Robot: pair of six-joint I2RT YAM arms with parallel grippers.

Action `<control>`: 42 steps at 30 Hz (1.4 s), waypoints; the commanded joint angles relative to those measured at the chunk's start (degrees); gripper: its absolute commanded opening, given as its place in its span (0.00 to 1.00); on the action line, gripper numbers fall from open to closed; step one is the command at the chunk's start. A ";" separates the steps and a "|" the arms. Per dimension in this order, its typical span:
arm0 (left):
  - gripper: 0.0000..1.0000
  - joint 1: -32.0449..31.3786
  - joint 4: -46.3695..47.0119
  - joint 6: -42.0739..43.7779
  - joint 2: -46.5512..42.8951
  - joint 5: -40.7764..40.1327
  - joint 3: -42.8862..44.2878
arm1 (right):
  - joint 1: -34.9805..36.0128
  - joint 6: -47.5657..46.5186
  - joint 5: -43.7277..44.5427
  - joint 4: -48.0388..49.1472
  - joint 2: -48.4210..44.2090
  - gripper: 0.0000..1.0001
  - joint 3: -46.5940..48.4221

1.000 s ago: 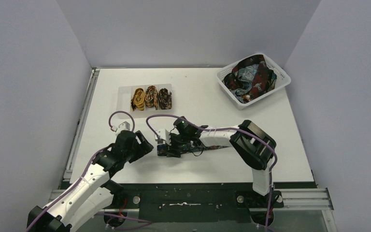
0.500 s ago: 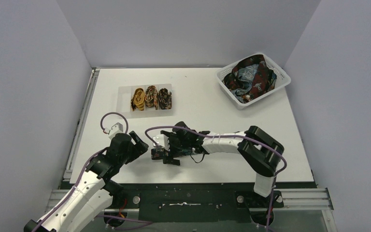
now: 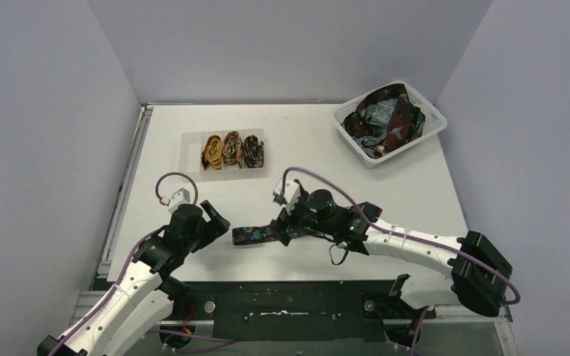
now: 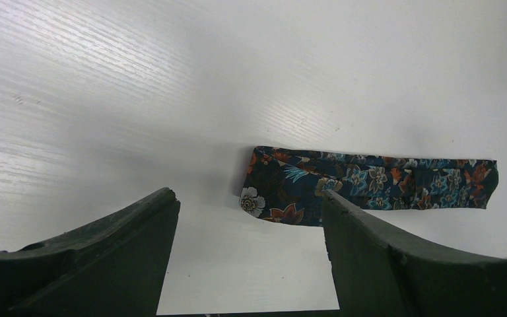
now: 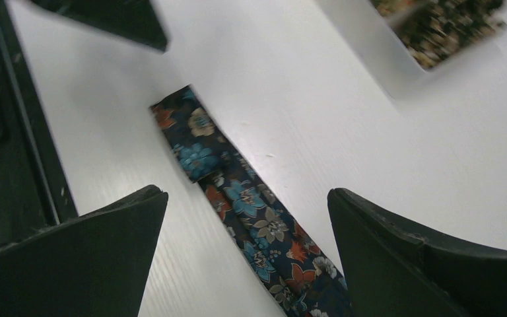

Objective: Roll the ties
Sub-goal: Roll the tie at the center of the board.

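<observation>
— Where does the navy floral-print fabric tie (image 3: 251,236) lie?
— Flat on the white bench (image 3: 304,148), near its front edge, a short strip between the two arms.
— And the fingers?
— The left arm's black fingers (image 4: 105,251) stand wide, the tie's end just ahead of them. The right arm's black fingers (image 5: 403,251) stand wide above the strip, holding nothing.

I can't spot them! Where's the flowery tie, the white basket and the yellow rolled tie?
flowery tie (image 4: 370,186): left wrist view, middle of strip
white basket (image 3: 415,142): top view, front wall
yellow rolled tie (image 3: 211,151): top view, coil's middle
</observation>
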 commanded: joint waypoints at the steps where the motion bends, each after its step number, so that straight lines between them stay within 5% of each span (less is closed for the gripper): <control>1: 0.78 0.50 3.45 0.13 0.49 1.68 -0.79 | -4.42 26.46 1.53 -8.34 5.30 0.85 5.39; 6: 0.78 0.67 4.76 -0.77 0.40 2.96 -2.25 | -0.88 40.22 5.02 -8.36 8.95 0.65 5.27; 12: 0.78 0.85 5.42 -1.05 0.99 4.44 -3.55 | 2.34 41.96 4.28 -6.29 12.53 0.45 7.89; 16: 0.78 0.93 5.84 -1.14 1.38 5.25 -3.85 | 2.74 41.38 -0.45 -6.74 17.64 0.21 10.66; 27: 0.78 1.11 6.94 -1.14 1.64 6.55 -5.07 | 3.46 40.36 -3.42 -5.50 20.80 0.10 11.76; 42: 0.78 1.11 9.50 -0.63 2.52 8.92 -6.26 | 3.20 38.44 -4.76 -6.53 24.72 0.09 14.16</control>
